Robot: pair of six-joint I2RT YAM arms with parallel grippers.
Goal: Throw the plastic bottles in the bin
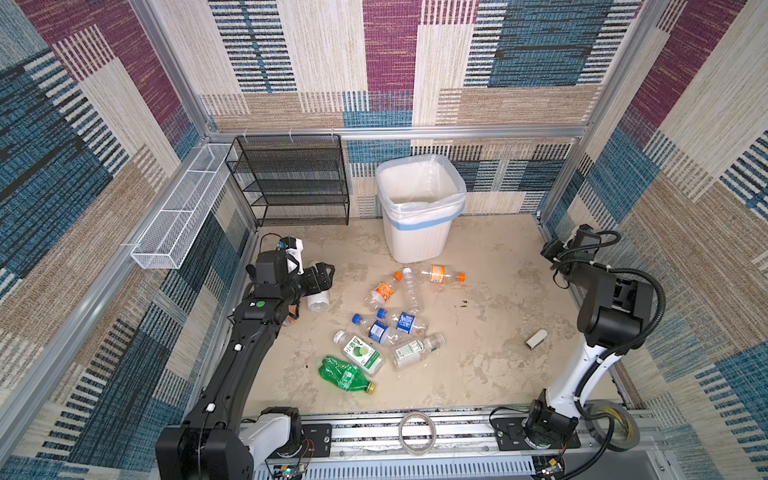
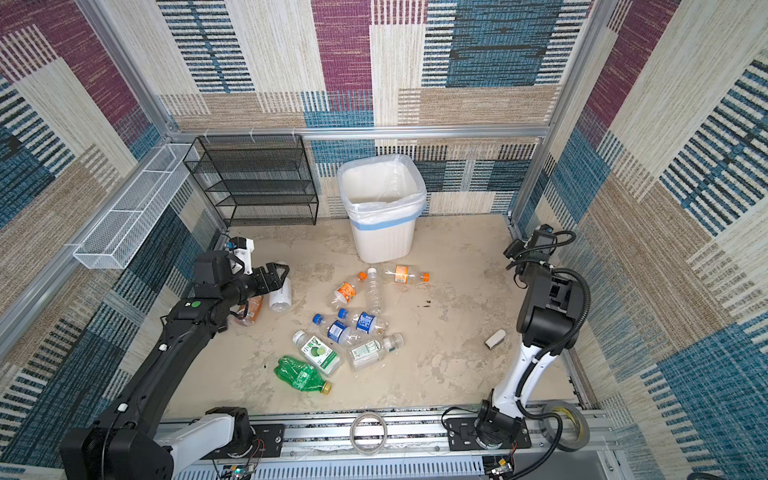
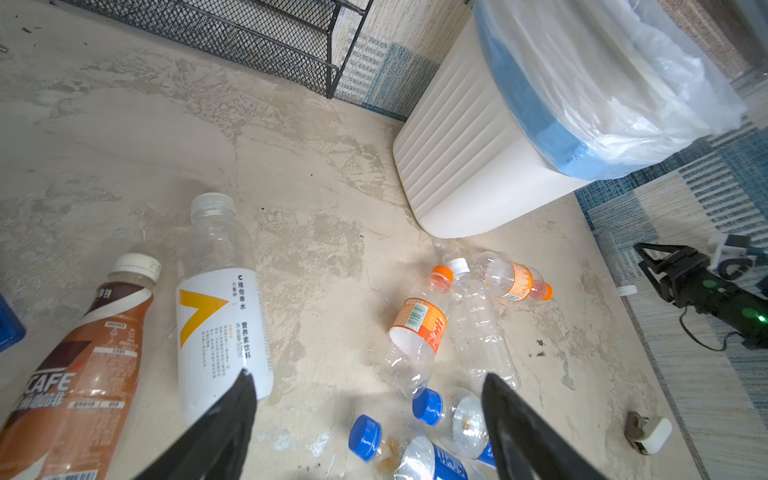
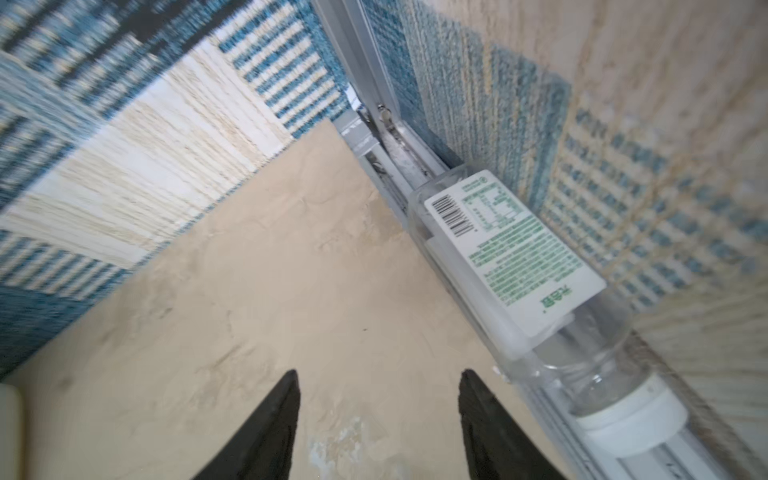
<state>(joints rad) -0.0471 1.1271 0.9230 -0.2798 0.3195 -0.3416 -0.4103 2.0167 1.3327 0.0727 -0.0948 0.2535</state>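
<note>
The left gripper [image 3: 365,378] hangs low near the left edge of the surface, jaws wide and nothing between them. The white-label bottle [image 3: 220,324] lies on its side just off one finger, not in the gap. Its base is toward the gripper and its cap points to the far edge, with a brown bottle [image 3: 83,365] alongside. To take it, I judge, the gripper must shift sideways across that long axis. The right gripper [image 4: 378,415], jaws also apart and empty, sits in the far right corner, where a green-print bottle [image 4: 511,257] lies along the right-edge rail [image 4: 390,166] — beside one finger, not between. The other bottles [image 1: 390,328] lie mid-surface between the arms. The bin [image 1: 415,245] stands at the far edge — nearer the left gripper.
</note>
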